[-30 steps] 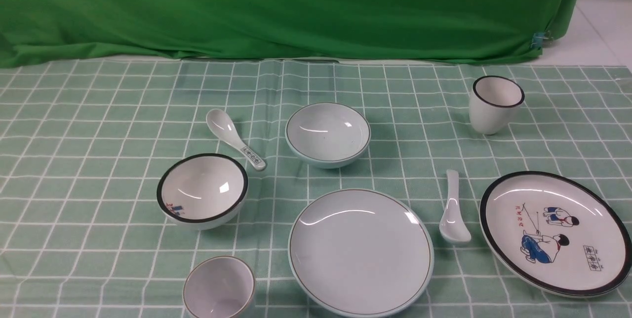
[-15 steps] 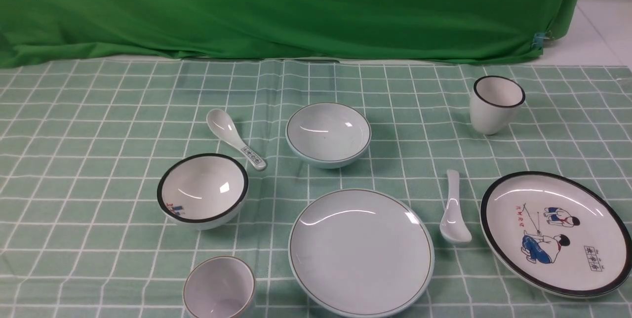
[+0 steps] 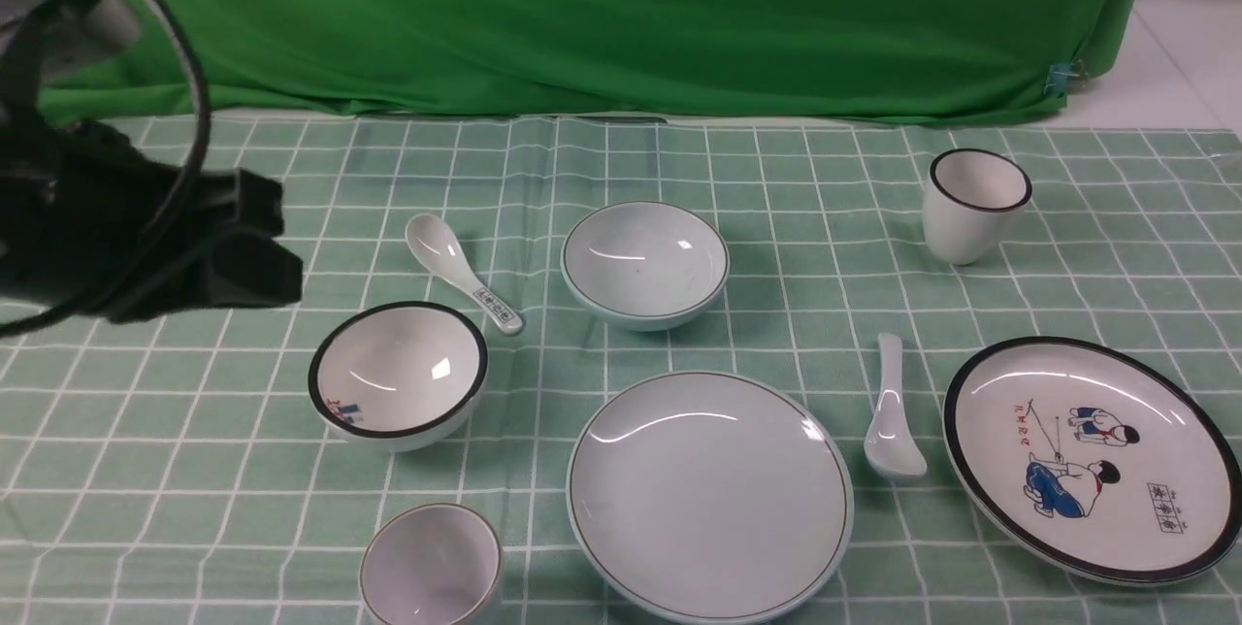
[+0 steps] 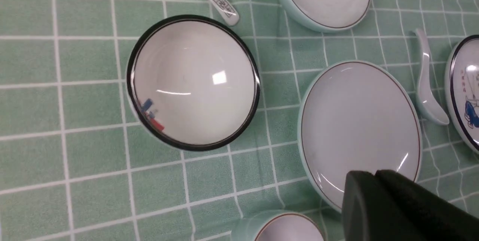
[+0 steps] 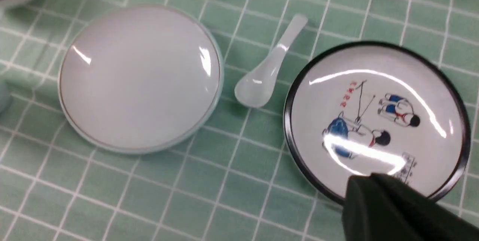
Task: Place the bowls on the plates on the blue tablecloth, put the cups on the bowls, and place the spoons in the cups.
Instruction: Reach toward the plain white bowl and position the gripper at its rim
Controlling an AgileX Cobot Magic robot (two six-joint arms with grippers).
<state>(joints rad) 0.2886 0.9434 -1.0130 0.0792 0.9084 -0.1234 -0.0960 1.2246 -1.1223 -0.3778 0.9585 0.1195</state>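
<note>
On the blue tablecloth [image 3: 146,431] stand the white black-rimmed bowl [image 3: 398,378], the pale blue bowl [image 3: 645,261], the pale blue plate [image 3: 708,494] and the cartoon plate [image 3: 1092,455]. The brown-rimmed cup [image 3: 430,562] is at the front, the black-rimmed cup [image 3: 973,203] far right. The printed spoon [image 3: 461,271] lies beside the white bowl, the plain spoon [image 3: 891,411] between the plates. My left gripper [image 3: 281,237] is shut and empty, above the cloth left of the white bowl [image 4: 192,82]. My right gripper [image 5: 368,179] is shut and empty over the cartoon plate's [image 5: 376,117] near rim.
The green backdrop cloth [image 3: 582,23] hangs along the far edge of the table. A black cable [image 3: 194,120] loops over the left arm. All dishes stand apart from each other on the cloth.
The left arm has come into the front view from the left, above the cloth. The dishes have not moved.
</note>
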